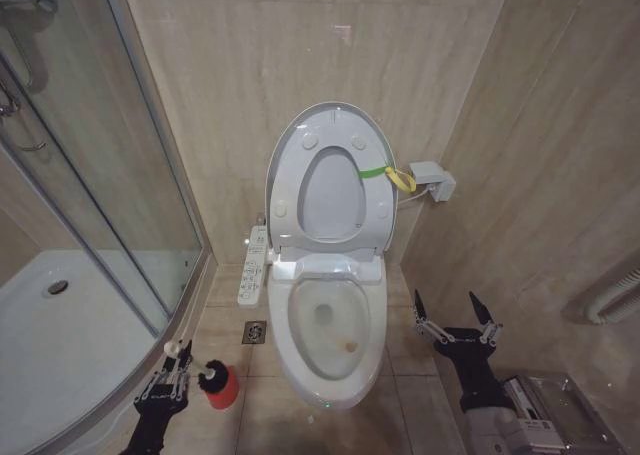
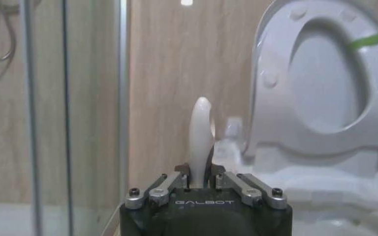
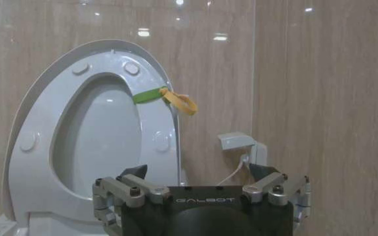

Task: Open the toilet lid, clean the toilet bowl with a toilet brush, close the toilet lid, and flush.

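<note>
The toilet lid stands raised against the back wall with the white seat ring up in front of it; a yellow-green strap hangs off its right edge. Below them the toilet bowl lies open. At the lower left my left gripper is shut on the toilet brush handle. The brush's dark head sits at the mouth of the red holder on the floor. My right gripper hangs open and empty to the right of the bowl, facing the lid and strap.
A glass shower enclosure with a white tray closes off the left. A button panel and a floor drain lie left of the bowl. A white wall box and the tiled right wall are close by.
</note>
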